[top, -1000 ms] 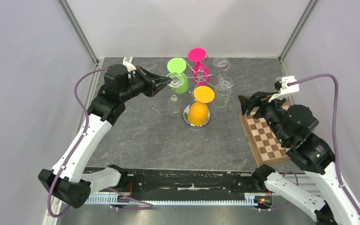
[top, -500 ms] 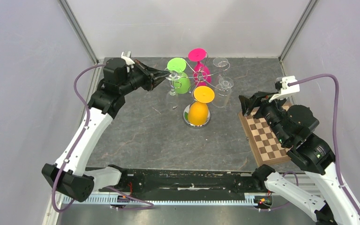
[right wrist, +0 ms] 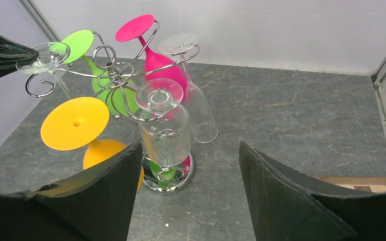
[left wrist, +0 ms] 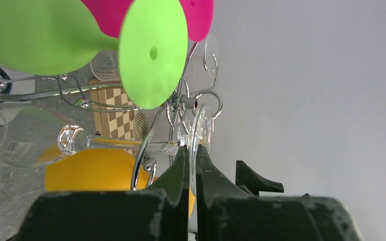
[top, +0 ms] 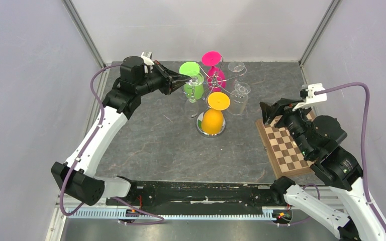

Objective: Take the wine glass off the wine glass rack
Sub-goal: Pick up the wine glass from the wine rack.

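The wine glass rack [top: 214,83] is chrome wire with a round mirrored base [right wrist: 183,185] and stands mid-table. Green [top: 189,70], pink [top: 211,58], orange [top: 218,101] and two clear glasses hang upside down from it. My left gripper [top: 188,80] is shut on the foot of a clear wine glass [top: 195,80], pinching the disc edge-on in the left wrist view [left wrist: 201,131]. That foot is at the curled tip of a rack arm [right wrist: 40,85]; I cannot tell whether it touches the wire. My right gripper [top: 274,108] is open and empty, right of the rack.
A wooden chessboard [top: 286,148] lies on the table at the right, under my right arm. Grey walls close in the back and both sides. The held glass's bowl [left wrist: 10,143] hangs close to the green glass [left wrist: 40,35].
My left gripper has moved back and to the right with the clear glass's foot in it, closer to the green glass. My right arm has shifted slightly to the right.
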Action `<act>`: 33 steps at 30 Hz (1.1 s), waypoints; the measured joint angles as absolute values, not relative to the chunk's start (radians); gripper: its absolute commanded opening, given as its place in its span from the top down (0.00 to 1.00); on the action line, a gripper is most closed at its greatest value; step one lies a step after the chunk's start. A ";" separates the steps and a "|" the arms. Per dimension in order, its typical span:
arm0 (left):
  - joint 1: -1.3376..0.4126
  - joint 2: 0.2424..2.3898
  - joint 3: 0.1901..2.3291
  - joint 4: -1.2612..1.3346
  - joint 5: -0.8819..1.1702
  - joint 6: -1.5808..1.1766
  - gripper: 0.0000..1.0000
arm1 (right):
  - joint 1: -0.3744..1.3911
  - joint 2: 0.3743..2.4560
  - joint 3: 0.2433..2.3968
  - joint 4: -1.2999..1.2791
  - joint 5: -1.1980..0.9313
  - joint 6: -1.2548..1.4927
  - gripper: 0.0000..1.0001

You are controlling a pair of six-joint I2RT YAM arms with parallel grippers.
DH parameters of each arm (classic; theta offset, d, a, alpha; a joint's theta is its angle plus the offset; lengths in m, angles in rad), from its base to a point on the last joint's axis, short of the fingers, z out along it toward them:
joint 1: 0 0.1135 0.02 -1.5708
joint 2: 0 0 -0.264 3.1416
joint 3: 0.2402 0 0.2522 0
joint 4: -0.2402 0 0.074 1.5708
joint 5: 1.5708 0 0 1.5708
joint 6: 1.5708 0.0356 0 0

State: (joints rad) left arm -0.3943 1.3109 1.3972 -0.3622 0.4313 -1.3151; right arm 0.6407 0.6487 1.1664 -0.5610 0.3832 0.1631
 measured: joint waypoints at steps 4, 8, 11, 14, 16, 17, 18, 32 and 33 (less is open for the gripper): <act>-0.417 1.311 1.399 -0.362 0.450 -1.300 0.98 | 0.640 0.648 1.166 -0.561 0.383 0.163 0.27; -0.439 1.310 1.399 -0.363 0.464 -1.290 0.98 | 0.641 0.647 1.166 -0.561 0.379 0.166 0.27; -0.443 1.305 1.399 -0.365 0.482 -1.284 0.98 | 0.641 0.646 1.166 -0.561 0.368 0.175 0.27; -0.443 1.289 1.399 -0.366 0.488 -1.271 0.98 | 0.641 0.644 1.166 -0.561 0.359 0.187 0.26; -0.443 1.272 1.398 -0.369 0.496 -1.264 0.98 | 0.641 0.641 1.166 -0.561 0.347 0.196 0.25; -0.443 1.260 1.397 -0.370 0.500 -1.262 0.98 | 0.641 0.640 1.166 -0.561 0.340 0.200 0.25; -0.443 1.244 1.394 -0.373 0.503 -1.257 0.98 | 0.641 0.641 1.166 -0.561 0.334 0.204 0.24; -0.443 1.084 1.340 -0.456 0.600 -1.156 0.98 | 0.641 0.656 1.208 -0.614 0.178 0.235 0.13; -0.444 1.072 1.340 -0.471 0.609 -1.142 0.98 | 0.641 0.661 1.223 -0.621 0.152 0.234 0.13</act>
